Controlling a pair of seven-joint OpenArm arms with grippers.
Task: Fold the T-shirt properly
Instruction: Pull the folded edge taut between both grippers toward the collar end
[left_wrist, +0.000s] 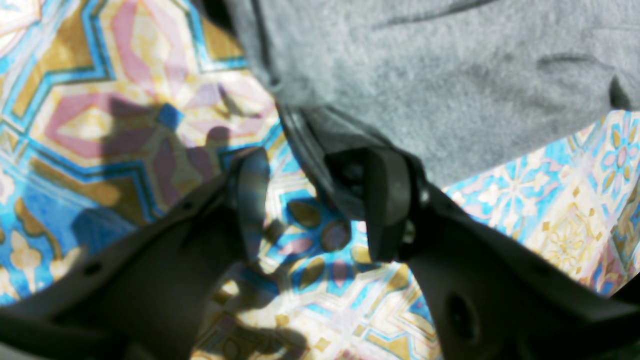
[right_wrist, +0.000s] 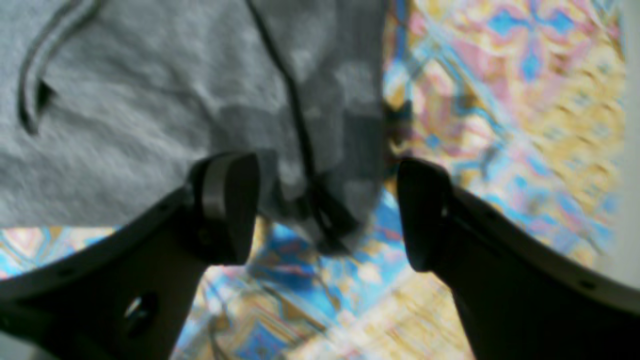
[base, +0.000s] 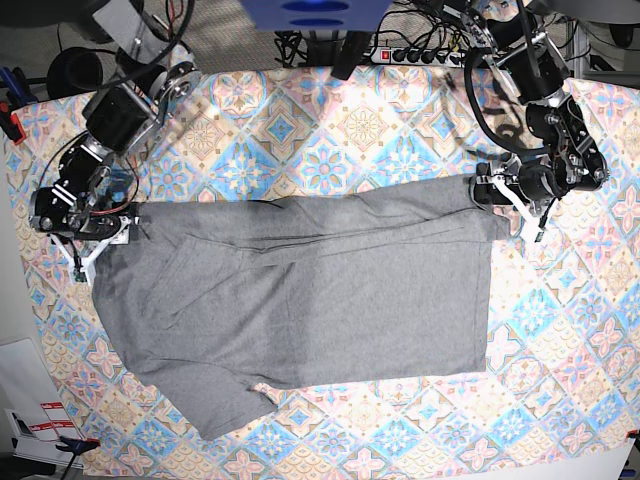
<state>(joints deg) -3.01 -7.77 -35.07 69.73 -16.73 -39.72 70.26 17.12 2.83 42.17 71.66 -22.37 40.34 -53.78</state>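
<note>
base view, left to right. the right gripper (base: 92, 232) stood at the far-left corner of the t-shirt (base: 300, 300), where the folded upper edge met the left end. the garment lay flat on the tile-patterned cloth (base: 330, 140), its long axis running left to right across the view, with one sleeve projecting toward the lower left. the upper portion appeared already doubled over along that axis, judging by the creased band near the top edge. the left gripper (base: 512, 200) stood at the opposite, upper-right corner.

right wrist view: the fingers (right_wrist: 225, 205) were spread, a dark seamed corner of grey fabric lying between them but touching neither pad clearly. left wrist view: the fingers (left_wrist: 387, 200) were likewise apart; the right-hand pad lay against or just over the hem corner, the other over bare patterned cloth. neither gripper pinched fabric.

governing relation: each arm was at its own end of the same long edge, equally near, so the shirt extended away from both grippers toward the near side of the table. a coming fold would probably require both corners to be gripped together and carried across the short axis.
</note>
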